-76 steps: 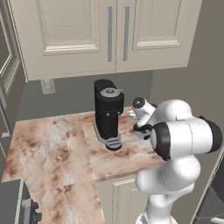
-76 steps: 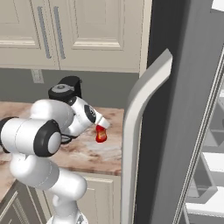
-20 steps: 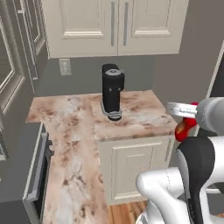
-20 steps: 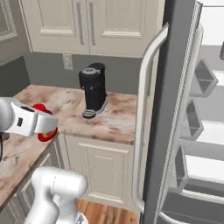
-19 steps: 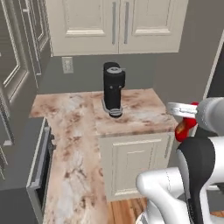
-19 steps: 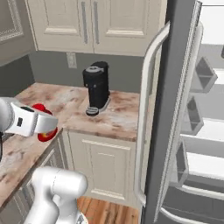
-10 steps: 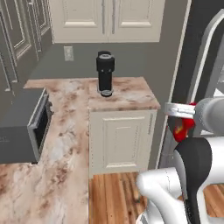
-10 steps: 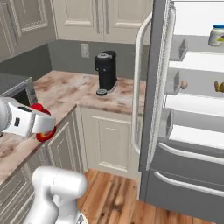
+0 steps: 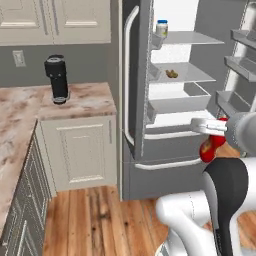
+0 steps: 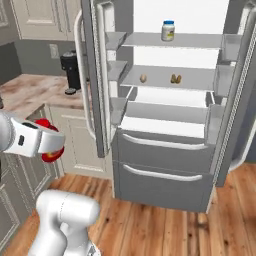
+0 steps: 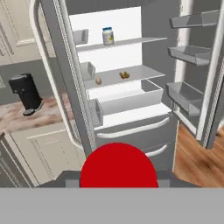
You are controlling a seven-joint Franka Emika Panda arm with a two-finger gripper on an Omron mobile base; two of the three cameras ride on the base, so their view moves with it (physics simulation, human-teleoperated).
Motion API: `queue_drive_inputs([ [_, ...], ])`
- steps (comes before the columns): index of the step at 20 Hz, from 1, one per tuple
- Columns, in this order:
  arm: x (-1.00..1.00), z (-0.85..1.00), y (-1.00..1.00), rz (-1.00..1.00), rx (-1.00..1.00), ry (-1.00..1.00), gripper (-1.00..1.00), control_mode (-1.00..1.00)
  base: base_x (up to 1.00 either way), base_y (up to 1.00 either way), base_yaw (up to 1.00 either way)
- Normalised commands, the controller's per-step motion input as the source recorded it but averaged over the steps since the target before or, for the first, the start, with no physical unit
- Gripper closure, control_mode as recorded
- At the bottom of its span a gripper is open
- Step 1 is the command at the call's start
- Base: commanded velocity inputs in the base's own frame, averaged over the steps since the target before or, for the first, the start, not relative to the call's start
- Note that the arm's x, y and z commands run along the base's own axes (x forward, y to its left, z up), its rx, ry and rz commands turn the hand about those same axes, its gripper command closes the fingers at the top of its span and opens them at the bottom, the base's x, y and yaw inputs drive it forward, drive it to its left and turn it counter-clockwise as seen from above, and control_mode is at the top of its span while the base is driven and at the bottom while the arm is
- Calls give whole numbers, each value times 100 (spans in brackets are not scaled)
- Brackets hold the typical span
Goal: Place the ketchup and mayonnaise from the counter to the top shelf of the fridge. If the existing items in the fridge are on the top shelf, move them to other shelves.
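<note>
My gripper (image 9: 215,137) is shut on the ketchup (image 9: 206,149), a small red bottle held low in front of the open fridge (image 9: 131,165). In the hand view the ketchup's red cap (image 11: 118,166) fills the bottom centre. The mayonnaise (image 10: 168,31), a cream jar with a blue lid, stands on the top shelf (image 10: 200,41). One shelf lower lie the existing items: a tan egg-shaped ball (image 10: 143,78) and two orange-brown lumps (image 10: 175,78). The counter (image 9: 85,100) lies to the fridge's left.
A black coffee machine (image 9: 56,79) stands on the counter. Both fridge doors hang open, with grey door bins (image 11: 188,52) on the right door and a long curved handle (image 9: 125,90) on the left one. Wooden floor (image 10: 165,225) lies before the fridge drawers.
The base has swung away from the counter toward the fridge, so the whole picture shifted. The fridge interior now faces me. The ketchup stays in my shut gripper.
</note>
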Motion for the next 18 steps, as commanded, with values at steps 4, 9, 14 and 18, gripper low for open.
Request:
queue_drive_inputs([
  [4, 0, 0, 0, 0, 0, 0, 100, 100, 46, -80, -21],
  [9, 0, 0, 0, 0, 0, 0, 100, 100, 98, -14, -3],
  [14, 0, 0, 0, 0, 0, 0, 100, 100, 100, 0, 0],
  [18, 0, 0, 0, 0, 0, 0, 100, 100, 54, -71, 0],
])
